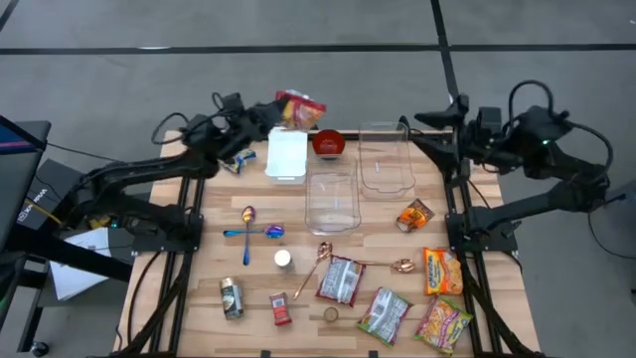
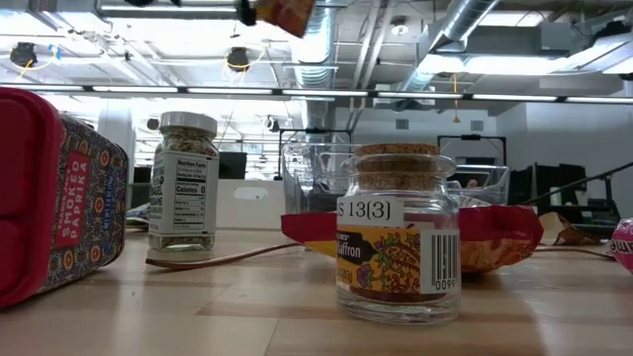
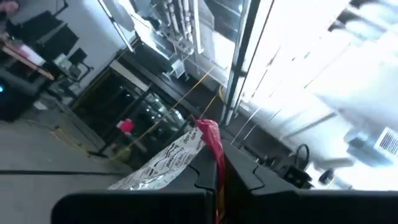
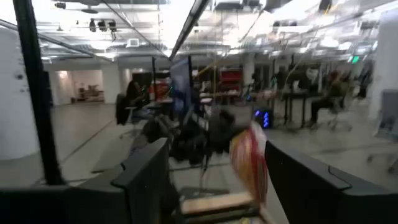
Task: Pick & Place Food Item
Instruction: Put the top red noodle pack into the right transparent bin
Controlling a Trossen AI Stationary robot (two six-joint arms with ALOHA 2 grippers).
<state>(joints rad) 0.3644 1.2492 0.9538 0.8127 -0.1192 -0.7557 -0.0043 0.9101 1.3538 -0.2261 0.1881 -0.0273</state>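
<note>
I have the left claw (image 1: 283, 111) clamped on a red snack packet (image 1: 300, 109), held up in the air over the far end of the surface (image 1: 199, 298), just beyond the white lidded box (image 1: 287, 154) and beside the red bowl (image 1: 329, 144). What I'm holding it that high for, and where it goes next, I cannot say from here.

My right claw (image 1: 447, 111) has its fingers spread wide and nothing between them.

The high view gives me the whole layout: other packets, spoons and jars sit at the near end, well apart from the lifted packet. The left wrist view shows what that one cannot: the packet's crimped red edge (image 3: 211, 149) pinched right between the fingers, so the grip looks firm. The low view catches only the packet's bottom corner (image 2: 282, 14) hanging above the saffron jar (image 2: 398, 237), confirming it is well off the surface.
</note>
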